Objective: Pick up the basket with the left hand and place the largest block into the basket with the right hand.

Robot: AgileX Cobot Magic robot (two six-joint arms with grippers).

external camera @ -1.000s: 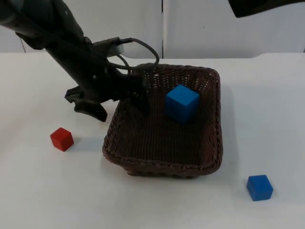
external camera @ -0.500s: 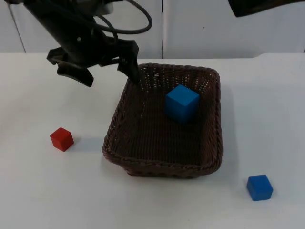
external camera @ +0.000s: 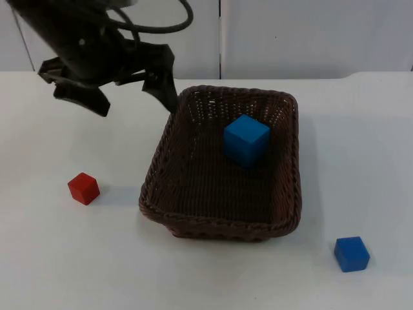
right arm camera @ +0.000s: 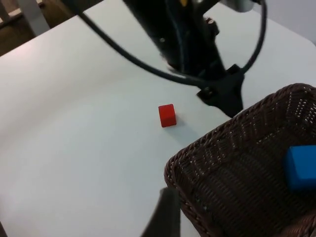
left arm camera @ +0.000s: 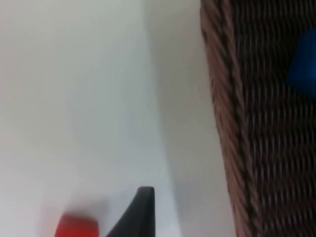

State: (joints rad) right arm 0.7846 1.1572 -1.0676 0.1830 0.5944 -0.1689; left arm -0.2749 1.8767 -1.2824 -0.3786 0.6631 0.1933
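The brown wicker basket (external camera: 287, 194) rests on the white table, with the largest block, a big blue cube (external camera: 246, 139), lying inside toward its far side. My left gripper (external camera: 132, 98) hangs open and empty above the table, just beyond the basket's far left corner and clear of the rim. The left wrist view takes in the basket's rim (left arm camera: 224, 123), one left fingertip (left arm camera: 140, 215) and a blur of the red cube (left arm camera: 76, 227). My right gripper (right arm camera: 165, 217) is drawn back high over the table; its wrist view catches the basket (right arm camera: 222, 163), the blue cube (right arm camera: 300, 168) and the left arm (right arm camera: 187, 39).
A small red cube (external camera: 84, 188) (right arm camera: 167, 115) lies on the table left of the basket. A small blue cube (external camera: 352, 253) sits near the front right. The grey partition wall (external camera: 290, 32) closes off the far edge.
My left gripper has moved away from the basket's left rim, risen, and moved back toward the far left. The right arm has left the top view's upper right corner. The basket and blocks stay put.
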